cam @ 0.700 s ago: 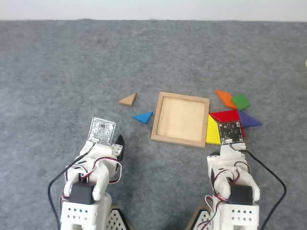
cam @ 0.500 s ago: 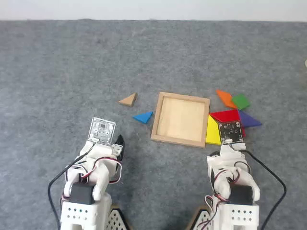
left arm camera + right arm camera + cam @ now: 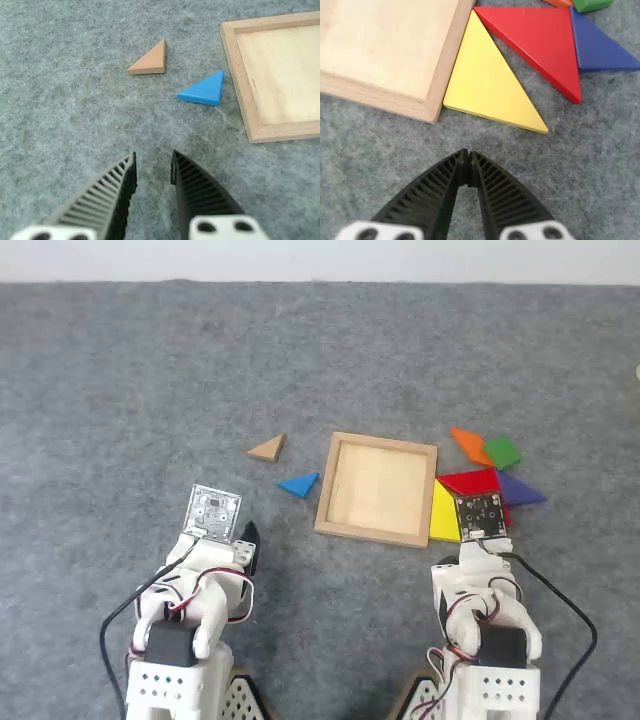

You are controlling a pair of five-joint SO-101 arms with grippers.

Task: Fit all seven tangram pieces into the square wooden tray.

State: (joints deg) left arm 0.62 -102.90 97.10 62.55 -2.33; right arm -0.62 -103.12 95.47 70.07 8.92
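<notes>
Empty tray: no pieces in. Left gripper slightly parted, holding nothing; blue triangle and tan triangle ahead of its tips. Right gripper clenched on nothing; yellow triangle just beyond tips, against tray rim: nearest, so likely first pick

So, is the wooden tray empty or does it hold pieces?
Empty: the tray shows bare wood inside, and the yellow triangle lies outside beside its rim.
</notes>
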